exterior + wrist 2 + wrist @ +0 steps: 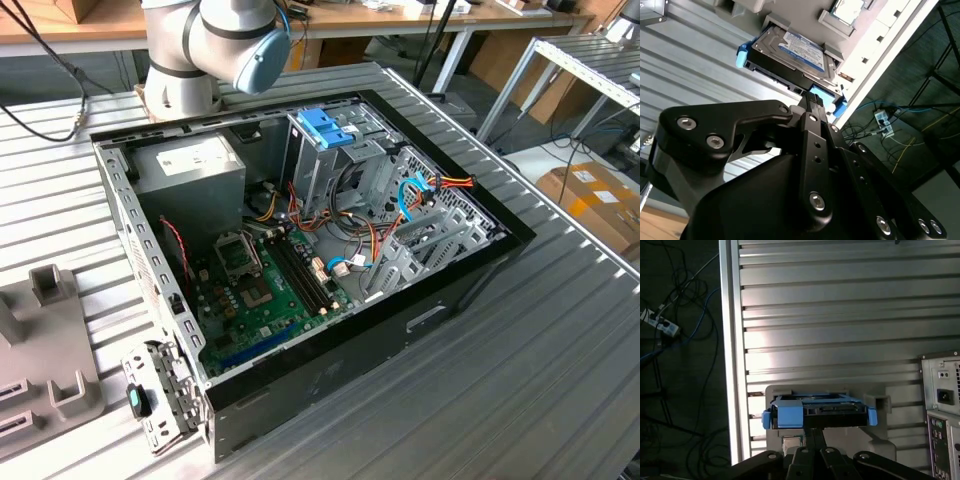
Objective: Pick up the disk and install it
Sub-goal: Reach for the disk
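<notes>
- Hard drive (790,50) standing upright in a grey holder (879,402), near the ribbed counter's (840,315) edge.
- Hand (813,432) narrowed, tips together, gripping nothing, just beside the drive's connector end.

A dark, blue-railed metal disk (795,52) sits in a grey holder (795,12) near the tabletop's (690,65) edge. A black gripper (812,100) hangs beside it.

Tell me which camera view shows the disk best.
The second wrist view: the disk shows its labelled broad face and its connector end. The first wrist view gives the disk edge-on: its connector end between blue side rails.
</notes>
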Robot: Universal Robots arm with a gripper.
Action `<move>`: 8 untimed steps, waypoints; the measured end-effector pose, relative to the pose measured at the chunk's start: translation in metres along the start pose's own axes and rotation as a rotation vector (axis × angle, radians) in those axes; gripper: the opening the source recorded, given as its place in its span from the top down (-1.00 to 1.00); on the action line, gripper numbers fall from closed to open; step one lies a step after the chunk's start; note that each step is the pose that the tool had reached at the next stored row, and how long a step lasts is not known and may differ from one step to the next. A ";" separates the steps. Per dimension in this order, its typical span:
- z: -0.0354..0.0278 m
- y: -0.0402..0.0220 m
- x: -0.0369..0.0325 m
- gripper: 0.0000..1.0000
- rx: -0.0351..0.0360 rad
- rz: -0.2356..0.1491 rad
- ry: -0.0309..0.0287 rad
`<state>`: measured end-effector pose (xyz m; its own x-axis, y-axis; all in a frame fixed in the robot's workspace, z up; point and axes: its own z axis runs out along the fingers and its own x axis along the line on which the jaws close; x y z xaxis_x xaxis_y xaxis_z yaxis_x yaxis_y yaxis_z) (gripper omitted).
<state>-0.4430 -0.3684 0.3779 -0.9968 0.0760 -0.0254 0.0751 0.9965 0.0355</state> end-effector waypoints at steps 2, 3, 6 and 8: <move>0.0015 0.0008 0.0013 0.79 0.0023 0.000 0.0002; 0.0026 0.0012 0.0039 0.79 0.0025 0.000 0.0000; 0.0055 0.0018 0.0078 0.79 0.0060 0.000 -0.0005; 0.0079 0.0021 0.0094 0.79 0.0111 0.000 -0.0007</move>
<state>-0.4520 -0.3653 0.3698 -0.9968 0.0757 -0.0260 0.0751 0.9969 0.0244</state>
